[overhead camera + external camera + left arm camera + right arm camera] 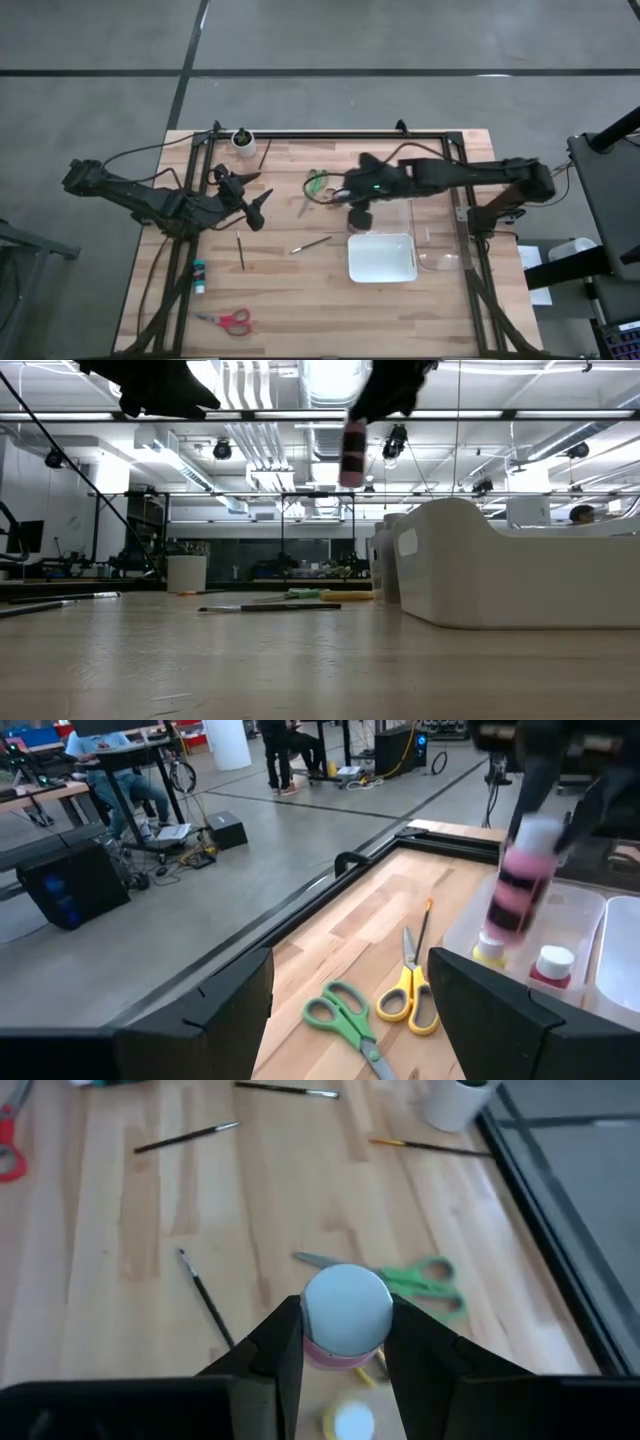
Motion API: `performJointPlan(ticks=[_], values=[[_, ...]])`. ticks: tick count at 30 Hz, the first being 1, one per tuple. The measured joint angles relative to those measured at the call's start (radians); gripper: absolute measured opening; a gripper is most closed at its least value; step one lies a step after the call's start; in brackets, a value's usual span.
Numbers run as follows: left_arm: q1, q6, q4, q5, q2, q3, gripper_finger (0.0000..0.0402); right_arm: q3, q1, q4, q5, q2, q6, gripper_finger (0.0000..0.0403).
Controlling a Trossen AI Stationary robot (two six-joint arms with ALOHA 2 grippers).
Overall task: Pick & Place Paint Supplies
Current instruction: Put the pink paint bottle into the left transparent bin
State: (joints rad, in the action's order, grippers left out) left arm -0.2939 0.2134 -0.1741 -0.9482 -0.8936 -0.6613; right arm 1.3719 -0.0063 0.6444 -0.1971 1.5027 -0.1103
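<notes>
A: How far along is it?
B: Two bottles (545, 965) sit in the clear bin (440, 262). The right tool (345, 1342) grasps a pink bottle (522, 885) above it.
A: What's left?
B: Brushes (240, 250) and scissors (228, 320) lie on the bench (300, 310); the left tool (262, 205) hangs released.

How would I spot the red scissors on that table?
Start at the wooden table seen from above and go to its near left corner, far from the white tray. The red scissors lie there alone, just past the teal bottle. The other scissors, green and yellow, sit mid-table by the right arm's fingers.
</notes>
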Motion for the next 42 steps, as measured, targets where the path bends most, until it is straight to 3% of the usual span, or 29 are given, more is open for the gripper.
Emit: performJointPlan(ticks=[8, 15, 42], values=[[0.0, 0.0, -0.014, 0.0, 0.0, 0.0, 0.0269, -0.207, 0.0, 0.002, -0.093, -0.194, -0.17, 0.0105], [0.0, 0.0, -0.014, 0.0, 0.0, 0.0, 0.0268, -0.375, -0.001, -0.05, -0.126, -0.254, -0.26, 0.0105], [-0.001, 0.002, -0.018, 0.0, 0.0, 0.0, 0.0268, -0.522, -0.028, -0.24, -0.098, -0.071, -0.387, 0.0105]])
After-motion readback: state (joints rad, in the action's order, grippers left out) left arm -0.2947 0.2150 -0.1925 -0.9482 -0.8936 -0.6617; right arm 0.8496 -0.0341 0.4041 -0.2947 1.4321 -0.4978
